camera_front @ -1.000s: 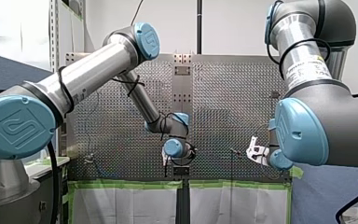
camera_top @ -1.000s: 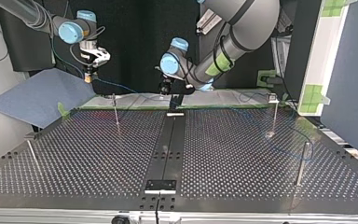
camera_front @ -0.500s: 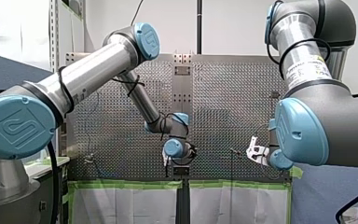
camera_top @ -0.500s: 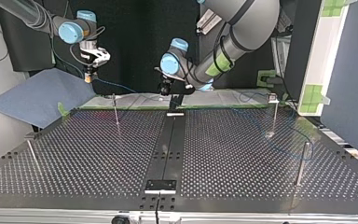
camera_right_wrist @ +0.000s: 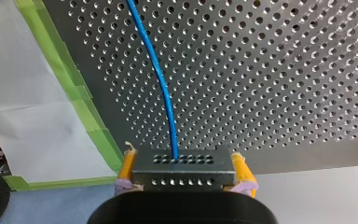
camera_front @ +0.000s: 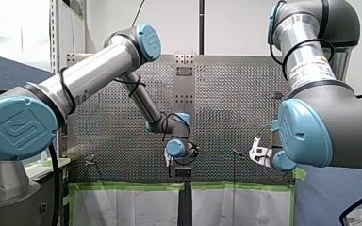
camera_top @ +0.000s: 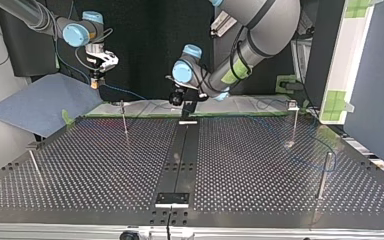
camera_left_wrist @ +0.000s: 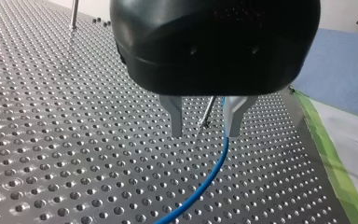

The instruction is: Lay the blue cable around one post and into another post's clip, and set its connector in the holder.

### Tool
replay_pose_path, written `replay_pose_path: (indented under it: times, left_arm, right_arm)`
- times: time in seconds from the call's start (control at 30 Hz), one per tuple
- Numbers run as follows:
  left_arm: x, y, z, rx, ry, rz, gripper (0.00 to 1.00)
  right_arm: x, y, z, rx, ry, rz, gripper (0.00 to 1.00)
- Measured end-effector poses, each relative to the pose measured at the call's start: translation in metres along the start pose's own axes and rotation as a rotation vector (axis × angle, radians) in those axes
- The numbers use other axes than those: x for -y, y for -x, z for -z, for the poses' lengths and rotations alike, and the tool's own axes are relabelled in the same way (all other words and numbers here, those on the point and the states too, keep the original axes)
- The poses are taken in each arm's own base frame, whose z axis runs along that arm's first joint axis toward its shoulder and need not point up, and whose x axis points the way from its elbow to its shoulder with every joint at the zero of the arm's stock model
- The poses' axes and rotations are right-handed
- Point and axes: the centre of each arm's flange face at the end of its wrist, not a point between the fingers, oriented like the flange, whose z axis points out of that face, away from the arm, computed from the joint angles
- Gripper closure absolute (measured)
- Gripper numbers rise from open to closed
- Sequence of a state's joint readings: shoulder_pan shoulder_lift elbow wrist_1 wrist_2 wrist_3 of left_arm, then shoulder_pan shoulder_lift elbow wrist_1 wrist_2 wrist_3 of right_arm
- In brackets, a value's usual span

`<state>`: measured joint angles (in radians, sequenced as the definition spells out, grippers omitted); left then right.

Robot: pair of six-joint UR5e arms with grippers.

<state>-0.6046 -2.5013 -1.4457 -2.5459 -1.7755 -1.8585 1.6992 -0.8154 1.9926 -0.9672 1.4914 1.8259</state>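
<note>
Connector [camera_right_wrist: 182, 171] clamped between the yellow pads [camera_right_wrist: 127, 165] of the robot's right pincer [camera_right_wrist: 183, 158]; blue cable [camera_right_wrist: 165, 93] leaves it over the bench [camera_right_wrist: 270, 70]. Left pincer [camera_left_wrist: 205, 133] released, with the cable just beside one metal finger and a thin post [camera_left_wrist: 208, 112] ahead. Cable's onward run cut off.

My left arm [camera_front: 89, 77] and my right arm [camera_front: 306, 61] are silver tubes with grey joints and pale-blue caps [camera_front: 16, 127], one logo-stamped at the front view's nine o'clock. Black cables [camera_front: 66, 92] wrap them. The left gripper [camera_left_wrist: 204, 133] is black with metal fingers [camera_left_wrist: 176, 119]; the right gripper [camera_right_wrist: 184, 163] has yellow pads [camera_right_wrist: 128, 165].
</note>
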Motion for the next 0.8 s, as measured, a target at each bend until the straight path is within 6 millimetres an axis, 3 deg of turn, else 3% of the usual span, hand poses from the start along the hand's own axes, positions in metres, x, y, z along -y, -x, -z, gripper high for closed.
replay_pose_path:
  times: [0.33, 0.7, 0.77, 0.8]
  left_arm:
    - [0.004, -0.017, -0.012, -0.065, 0.018, -0.049, 0.54]
    - [-0.002, -0.016, -0.014, -0.083, 0.049, -0.05, 0.54]
    - [-0.003, -0.016, -0.014, -0.082, 0.056, -0.051, 0.64]
    - [-0.003, -0.016, -0.014, -0.082, 0.059, -0.051, 0.64]
  right_arm:
    - [0.0, 0.0, 0.0, 0.003, 0.0, 0.0, 1.0]
    - [0.0, 0.0, 0.0, 0.004, 0.002, 0.001, 1.0]
    - [0.0, 0.0, 0.0, 0.003, 0.002, 0.001, 1.0]
    - [0.0, 0.0, 0.0, 0.003, 0.002, 0.001, 1.0]
